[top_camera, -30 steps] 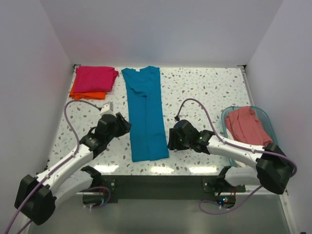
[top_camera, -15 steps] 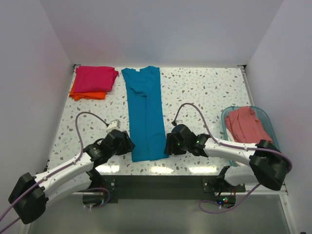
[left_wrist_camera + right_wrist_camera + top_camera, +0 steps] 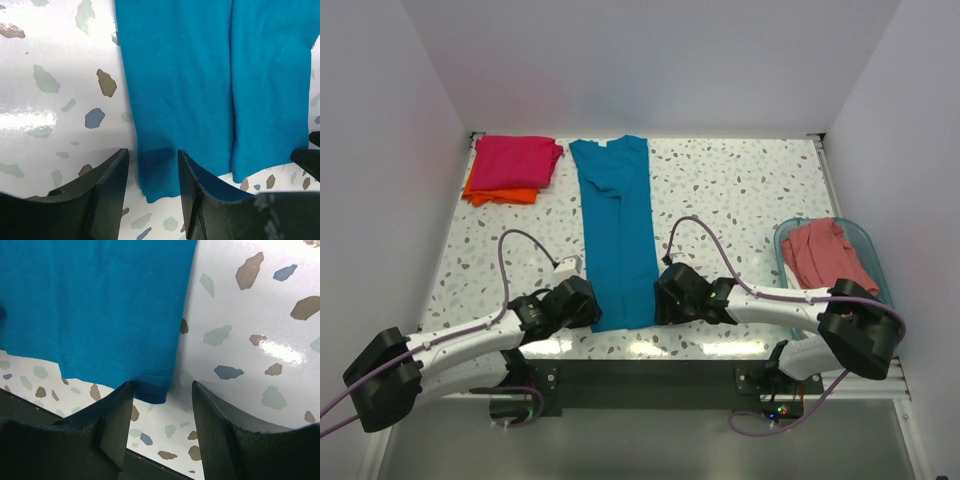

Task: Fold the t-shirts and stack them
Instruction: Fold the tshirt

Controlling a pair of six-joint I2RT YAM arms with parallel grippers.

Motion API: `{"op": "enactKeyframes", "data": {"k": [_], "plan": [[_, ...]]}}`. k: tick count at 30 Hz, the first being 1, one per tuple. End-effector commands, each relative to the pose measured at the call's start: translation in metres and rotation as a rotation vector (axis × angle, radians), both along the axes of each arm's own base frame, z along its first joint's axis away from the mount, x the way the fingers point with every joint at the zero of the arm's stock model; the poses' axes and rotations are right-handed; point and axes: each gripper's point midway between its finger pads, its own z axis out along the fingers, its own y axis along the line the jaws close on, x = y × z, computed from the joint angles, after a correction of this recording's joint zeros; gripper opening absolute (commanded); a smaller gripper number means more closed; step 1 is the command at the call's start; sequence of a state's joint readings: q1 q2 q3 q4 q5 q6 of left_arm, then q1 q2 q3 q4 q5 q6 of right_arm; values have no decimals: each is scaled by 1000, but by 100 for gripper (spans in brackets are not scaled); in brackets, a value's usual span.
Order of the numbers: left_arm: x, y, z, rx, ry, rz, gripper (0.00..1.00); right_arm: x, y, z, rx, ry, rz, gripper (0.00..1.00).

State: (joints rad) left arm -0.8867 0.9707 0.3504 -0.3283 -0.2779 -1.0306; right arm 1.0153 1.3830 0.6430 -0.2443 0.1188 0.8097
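Top external shows the teal t-shirt (image 3: 617, 235) folded into a long strip.

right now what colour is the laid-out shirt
The shirt is teal blue, clearest in the top external view.

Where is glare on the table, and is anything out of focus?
Top external view: glare strips on the table, near edge. Left wrist view: glare left of the teal t-shirt, cloth sharp. Right wrist view: glare right of it, also sharp.
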Motion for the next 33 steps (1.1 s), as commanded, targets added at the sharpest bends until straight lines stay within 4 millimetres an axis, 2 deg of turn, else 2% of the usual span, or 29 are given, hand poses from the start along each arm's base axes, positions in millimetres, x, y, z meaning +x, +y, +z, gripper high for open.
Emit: {"op": "enactKeyframes", "data": {"k": [1, 7, 14, 18, 19, 21, 22, 23, 24, 25, 28, 32, 33], "plan": [[-1, 1, 2, 23, 3, 17, 49, 16, 4, 16, -30, -87, -19, 54], [-10, -1, -1, 46, 28, -14, 48, 16, 12, 25, -58, -115, 19, 55], [-19, 0, -6, 50, 61, -27, 45, 9, 17, 12, -91, -92, 49, 55], [-26, -5, -14, 39, 84, -45, 42, 6, 12, 4, -117, -81, 47, 52], [-27, -6, -15, 34, 83, -51, 37, 4, 10, 3, -117, -80, 46, 51], [-29, -7, -18, 40, 94, -56, 27, 4, 8, 3, -113, -78, 39, 42], [-30, -8, -19, 35, 96, -63, 20, 2, 5, 3, -107, -75, 32, 30], [-32, -9, -19, 31, 101, -67, 8, 2, 5, 3, -101, -78, 28, 24], [-33, -10, -19, 23, 102, -68, 3, 0, 4, 2, -96, -74, 27, 20], [-34, -10, -18, 19, 104, -69, 0, -2, 0, -1, -100, -65, 21, 10], [-36, -10, -14, 2, 105, -70, 0, -10, -2, -3, -59, -49, 17, 0], [-42, -9, -4, -43, 105, -73, 0, -18, -2, 2, 14, -32, 7, 0], [-44, -9, -2, -51, 107, -74, 0, -20, 0, 11, 55, -38, 10, 0]]}}
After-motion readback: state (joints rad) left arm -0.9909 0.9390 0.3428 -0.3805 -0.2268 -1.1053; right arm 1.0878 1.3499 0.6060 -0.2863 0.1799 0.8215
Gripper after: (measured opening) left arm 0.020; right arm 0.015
